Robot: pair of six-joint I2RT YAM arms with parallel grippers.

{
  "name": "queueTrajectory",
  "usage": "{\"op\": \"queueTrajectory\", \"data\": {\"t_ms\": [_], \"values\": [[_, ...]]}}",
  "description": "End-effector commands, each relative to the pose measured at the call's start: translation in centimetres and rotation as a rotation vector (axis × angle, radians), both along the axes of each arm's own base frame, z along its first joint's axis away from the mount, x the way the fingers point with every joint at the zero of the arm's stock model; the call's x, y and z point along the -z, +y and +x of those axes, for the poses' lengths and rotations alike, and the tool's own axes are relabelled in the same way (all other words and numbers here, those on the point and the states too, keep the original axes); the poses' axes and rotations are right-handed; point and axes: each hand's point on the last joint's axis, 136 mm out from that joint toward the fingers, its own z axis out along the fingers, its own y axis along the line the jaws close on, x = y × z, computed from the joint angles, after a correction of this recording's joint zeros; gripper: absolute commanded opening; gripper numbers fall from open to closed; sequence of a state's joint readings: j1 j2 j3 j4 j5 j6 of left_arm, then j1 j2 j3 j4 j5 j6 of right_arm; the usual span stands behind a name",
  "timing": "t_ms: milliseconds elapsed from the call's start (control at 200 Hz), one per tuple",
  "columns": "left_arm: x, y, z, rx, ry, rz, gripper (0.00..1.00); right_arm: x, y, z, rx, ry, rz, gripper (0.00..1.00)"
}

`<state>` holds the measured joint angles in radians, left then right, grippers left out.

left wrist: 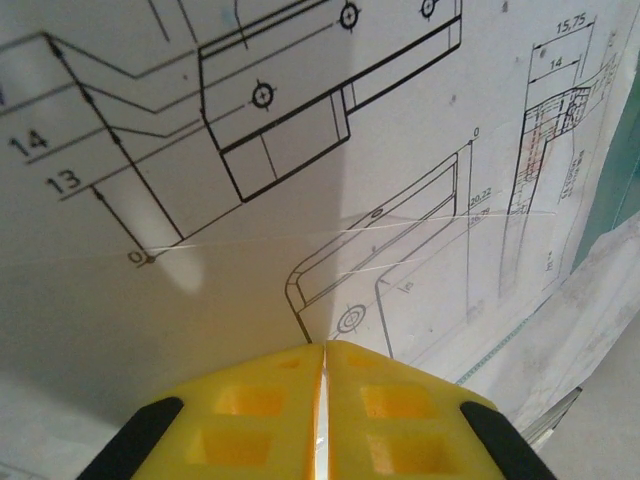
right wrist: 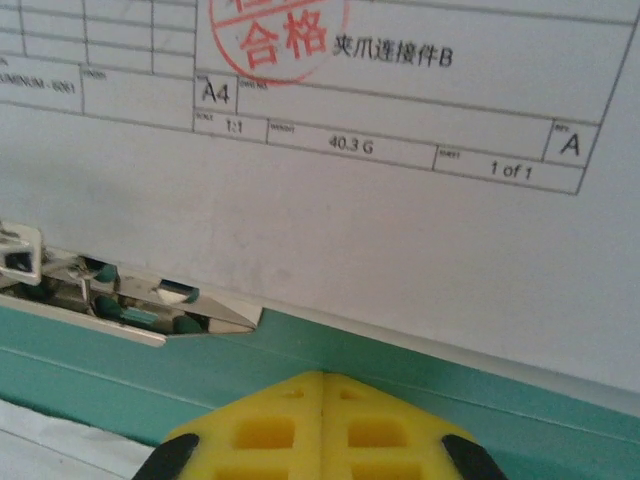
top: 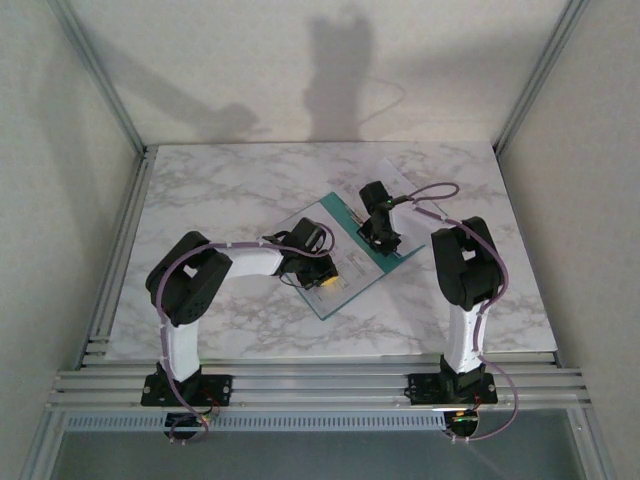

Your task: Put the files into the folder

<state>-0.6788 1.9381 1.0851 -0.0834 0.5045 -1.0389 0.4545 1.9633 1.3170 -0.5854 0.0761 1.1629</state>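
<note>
Roughly mid-frame from above, the folder (top: 372, 268) lies beneath the files (top: 398, 178). The left gripper (top: 328, 281) has its jaws slightly open over a drawing sheet. The right gripper (top: 381, 238), jaws closed and empty, hovers at the folder's metal clip (right wrist: 130, 305).

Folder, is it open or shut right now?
Open. The folder shows its metal clip bare, with a printed sheet lying on its teal inside.

This looks like a robotics lab test cell: a marble-patterned tabletop (top: 230, 180) stands inside plain white walls (top: 300, 60) and an aluminium profile frame (top: 100, 75), the left arm (top: 180, 340) and right arm (top: 462, 335) are bolted to rails (top: 320, 385) at its near edge, and the files (left wrist: 300, 150) carry engineering drawings.
</note>
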Motion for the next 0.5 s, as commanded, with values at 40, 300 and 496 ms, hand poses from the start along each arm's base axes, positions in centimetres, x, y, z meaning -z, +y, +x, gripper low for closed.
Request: {"op": "queueTrajectory", "data": {"t_ms": [40,300,496], "values": [[3.0,1.8,-0.6,-0.012,0.038,0.11,0.1,-1.8,-0.3,-3.3,-0.042,0.067,-0.012,0.0],[2.8,2.2,-0.4,-0.015,0.031,0.119,0.1,-7.5,2.0,-0.6,-0.101,-0.108,0.122,0.0],[2.9,2.7,-0.5,-0.022,0.032,0.125,0.1,-8.3,3.0,2.0,-0.184,-0.117,0.126,0.2]]}}
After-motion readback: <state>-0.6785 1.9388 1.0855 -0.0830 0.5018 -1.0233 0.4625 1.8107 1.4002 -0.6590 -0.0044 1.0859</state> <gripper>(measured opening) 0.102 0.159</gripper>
